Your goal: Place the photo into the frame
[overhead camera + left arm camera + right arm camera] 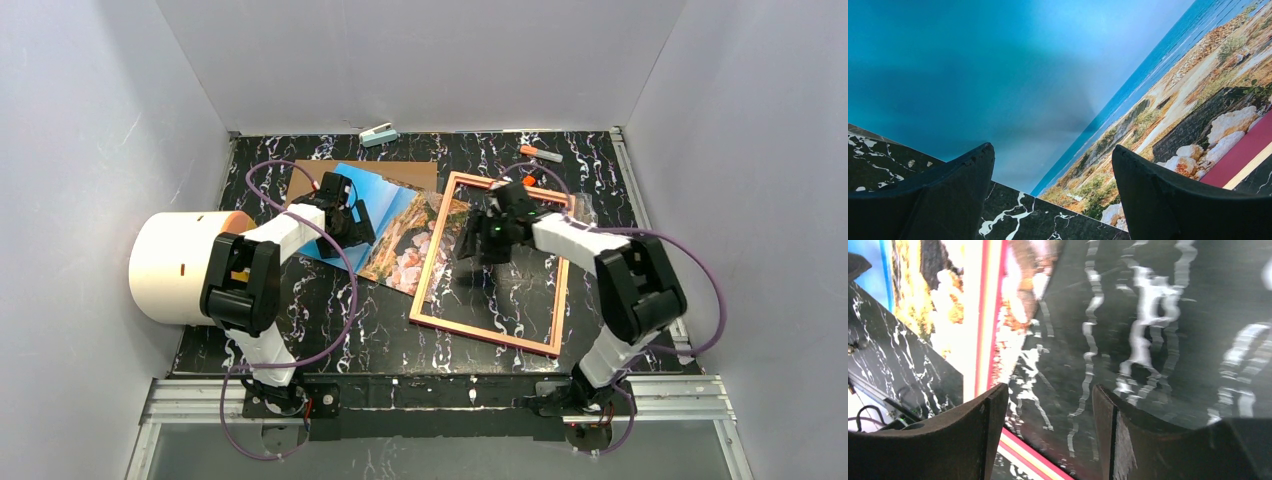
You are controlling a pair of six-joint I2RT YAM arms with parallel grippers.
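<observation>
Arm bases (pixel 270 385) sitting at the near desk (pixel 330 320) edge; both hands hanging apart, gripping nothing.
From above, left hand (pixel 345 208) is hovering over the photo (pixel 385 200), whose rocky corner is lying under the frame (pixel 487 333) rail, right hand (pixel 490 238) over its opening; left wrist is showing a glossy, thin print, likely creasing if pinched; right wrist is showing a slim rigid pink-edged rail on slick marbled desk, probably skidding if nudged, jamming the sheet.

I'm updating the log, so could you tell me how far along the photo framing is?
Done: the photo lies picture-up, one edge slipped under the frame. In hand: nothing; the left gripper and right gripper hover open. Left: most of the photo is outside the frame.
</observation>
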